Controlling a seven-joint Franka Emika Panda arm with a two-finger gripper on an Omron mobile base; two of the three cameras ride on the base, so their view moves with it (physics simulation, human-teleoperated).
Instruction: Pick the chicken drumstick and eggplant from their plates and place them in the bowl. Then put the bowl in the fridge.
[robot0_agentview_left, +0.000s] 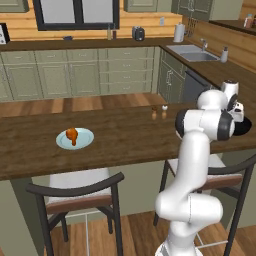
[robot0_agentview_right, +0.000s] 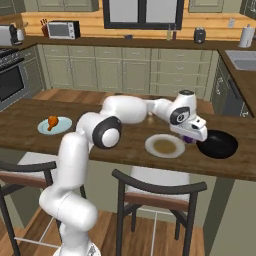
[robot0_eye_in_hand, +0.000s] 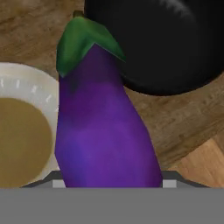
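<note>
Hand (robot0_agentview_right: 191, 136): I see it holding the eggplant (robot0_eye_in_hand: 98, 127).
Bowl (robot0_agentview_right: 218, 144): at the eggplant's 1 o'clock, hand view.

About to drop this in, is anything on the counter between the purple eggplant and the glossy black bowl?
Nothing visible: the purple eggplant hangs in the gripper beside the glossy black bowl, with bare counter between.

Small orange-brown chicken drumstick (robot0_agentview_right: 52, 121): you find it on the round pale blue plate (robot0_agentview_right: 44, 128), far left on the dark wooden table (robot0_agentview_right: 125, 145).
Cream-white plate with tan centre (robot0_agentview_right: 165, 145): just left of the glossy black bowl (robot0_agentview_right: 218, 144).
Glossy purple eggplant (robot0_eye_in_hand: 101, 127): above the gap between them.
</note>
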